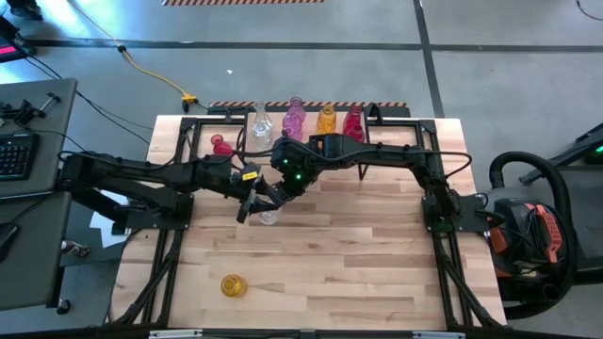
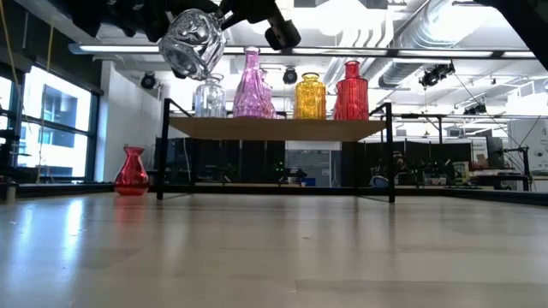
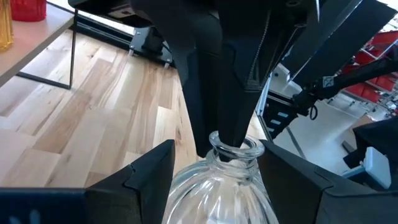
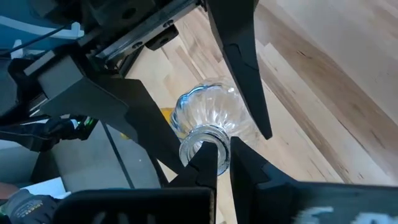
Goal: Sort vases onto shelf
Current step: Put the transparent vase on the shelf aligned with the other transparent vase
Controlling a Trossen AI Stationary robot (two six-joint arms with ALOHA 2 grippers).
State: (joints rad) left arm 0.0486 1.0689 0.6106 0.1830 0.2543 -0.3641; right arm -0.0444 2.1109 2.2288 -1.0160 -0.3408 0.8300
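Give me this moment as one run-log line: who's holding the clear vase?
stage: handover in air | clear vase: neck pinched by right gripper | left gripper: open around its body | shelf: five vases | table: red vase, amber vase

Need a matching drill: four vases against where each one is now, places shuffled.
1 clear vase off the shelf
2 loose red vase
3 loose yellow vase
4 pink vase

A on the shelf
B tabletop, near front edge
C in the air, neck pinched by right gripper
D tabletop, left of shelf

Pairs: 1-C, 2-D, 3-B, 4-A
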